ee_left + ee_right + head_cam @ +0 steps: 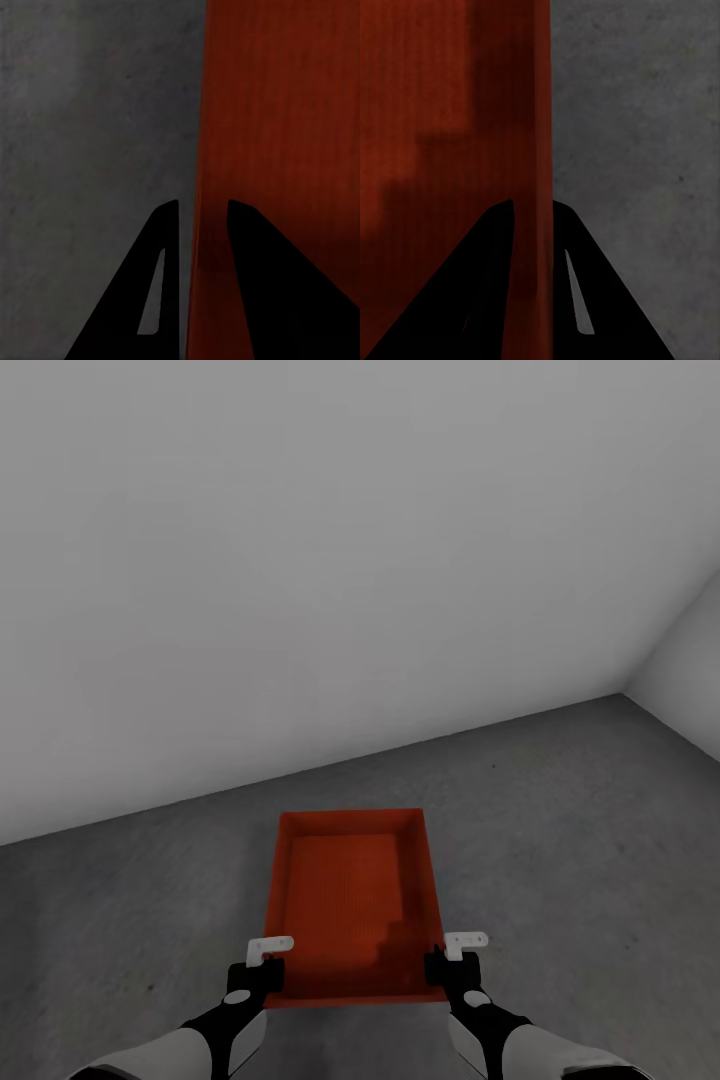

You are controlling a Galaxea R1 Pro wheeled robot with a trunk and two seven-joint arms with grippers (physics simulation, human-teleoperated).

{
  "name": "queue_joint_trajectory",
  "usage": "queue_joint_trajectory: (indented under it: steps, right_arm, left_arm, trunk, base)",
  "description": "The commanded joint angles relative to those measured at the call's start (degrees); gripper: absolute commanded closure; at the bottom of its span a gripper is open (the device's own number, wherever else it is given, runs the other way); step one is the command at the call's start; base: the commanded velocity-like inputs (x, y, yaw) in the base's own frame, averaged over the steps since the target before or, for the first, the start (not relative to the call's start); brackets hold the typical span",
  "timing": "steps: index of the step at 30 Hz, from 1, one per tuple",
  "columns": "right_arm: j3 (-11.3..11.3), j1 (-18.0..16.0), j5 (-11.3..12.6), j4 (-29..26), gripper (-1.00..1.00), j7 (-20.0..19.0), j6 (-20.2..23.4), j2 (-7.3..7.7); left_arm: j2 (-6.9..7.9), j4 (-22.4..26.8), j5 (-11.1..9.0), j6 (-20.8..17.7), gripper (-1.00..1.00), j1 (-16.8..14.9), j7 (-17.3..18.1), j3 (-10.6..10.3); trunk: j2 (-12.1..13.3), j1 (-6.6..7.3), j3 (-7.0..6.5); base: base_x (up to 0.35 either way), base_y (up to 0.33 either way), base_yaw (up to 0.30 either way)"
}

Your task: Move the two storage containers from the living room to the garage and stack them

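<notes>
Head view: one orange-red storage container (352, 905) sits lower centre of the frame, open top up, over dark grey concrete floor (560, 830), with a pale grey wall (350, 540) filling the upper half. The left gripper (262, 958) is at the near left corner of its rim, the right gripper (452, 954) at the near right corner. Cannot tell whether the bin rests on the floor or hangs just above it.

Left wrist view: fingers (161, 247) straddle the thin left wall of the container (285, 112), one inside, one outside, closed onto it; floor fills the left half of the frame.

Right wrist view: fingers (495, 247) pinch the right wall, container (450, 112) at left, floor at right.

Handling guess: empty, so likely light; thin smooth walls look stiff but slippery. Best taken by opposite side walls near the rim, both arms level so it doesn't tilt.
</notes>
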State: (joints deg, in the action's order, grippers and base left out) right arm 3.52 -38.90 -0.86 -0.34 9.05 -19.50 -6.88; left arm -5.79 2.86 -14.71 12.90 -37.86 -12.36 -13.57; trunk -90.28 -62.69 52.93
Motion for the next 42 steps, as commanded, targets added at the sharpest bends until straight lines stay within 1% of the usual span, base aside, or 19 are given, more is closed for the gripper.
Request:
queue_joint_trajectory:
  steps: [1, 17, 26, 42]
  right_arm:
    - [-3.26, -0.04, 2.09, 0.25, 1.0, 0.53, -0.44, -1.52]
    - [-3.26, -0.04, 2.09, 0.25, 1.0, 0.53, -0.45, -1.52]
    - [-3.26, -0.04, 2.09, 0.25, 1.0, 0.53, -0.45, -1.55]
    - [-3.26, -0.04, 2.09, 0.25, 1.0, 0.53, -0.45, -1.53]
  left_arm:
    - [-0.01, 0.04, -0.32, 3.64, 1.0, -0.03, -1.08, -1.1]
    - [-0.01, 0.04, -0.32, 3.71, 1.0, -0.03, -1.08, -1.09]
    - [-0.06, 0.04, -0.16, 3.67, 1.0, -0.02, -1.08, -1.11]
    - [-0.01, 0.04, -0.18, 3.71, 1.0, -0.04, -1.08, -1.09]
  trunk:
    - [-0.02, 0.0, 0.03]
    - [-0.02, 0.0, 0.03]
    - [-0.02, 0.0, 0.03]
    - [-0.02, 0.0, 0.03]
  base:
    - [0.0, 0.0, 0.0]
    - [0.0, 0.0, 0.0]
    - [0.0, -0.105, 0.0]
    - [0.0, -0.004, 0.0]
